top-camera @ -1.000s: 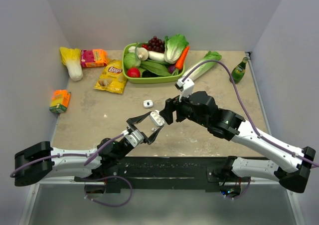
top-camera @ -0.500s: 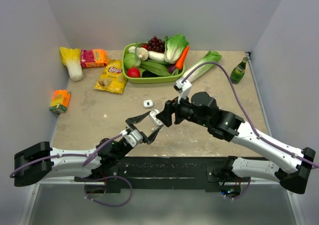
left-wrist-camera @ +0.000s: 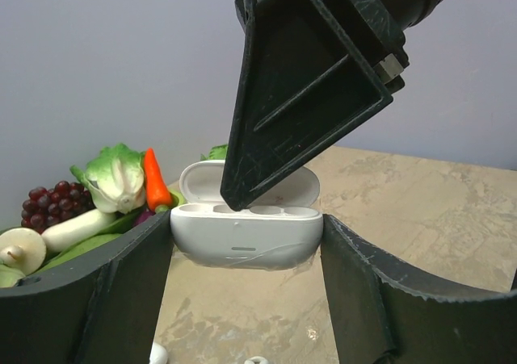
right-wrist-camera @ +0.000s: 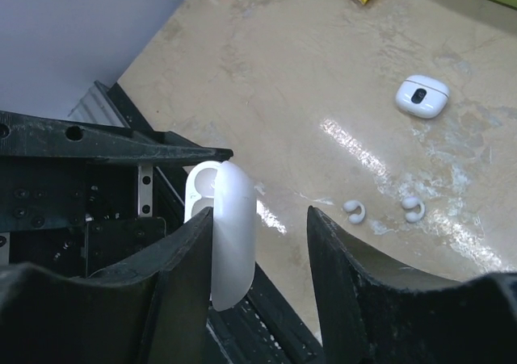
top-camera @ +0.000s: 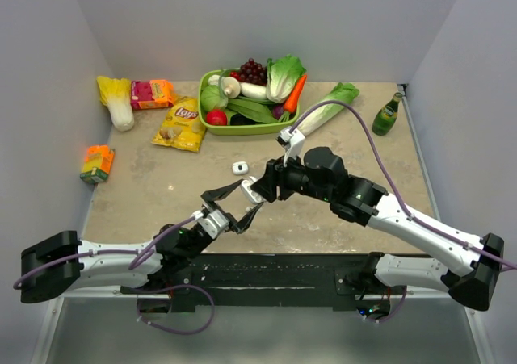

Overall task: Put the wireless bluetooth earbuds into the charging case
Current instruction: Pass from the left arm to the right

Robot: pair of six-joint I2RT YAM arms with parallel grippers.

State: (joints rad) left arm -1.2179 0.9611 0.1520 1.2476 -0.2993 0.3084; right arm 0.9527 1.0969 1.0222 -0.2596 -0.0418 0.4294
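The left claw (top-camera: 250, 196) grips the charging case (left-wrist-camera: 242, 236) at middling width; the case's lid stands open and its sockets are partly visible. The right claw (right-wrist-camera: 260, 219) is partly spread astride that lid, one finger (right-wrist-camera: 182, 283) touching it, the other apart. Two wireless bluetooth earbuds (right-wrist-camera: 353, 211) lie on the table (right-wrist-camera: 323, 73) near a closed white case (right-wrist-camera: 422, 96). The green basket (top-camera: 242, 130) holds grapes (top-camera: 253, 71) and a carrot (top-camera: 295, 94).
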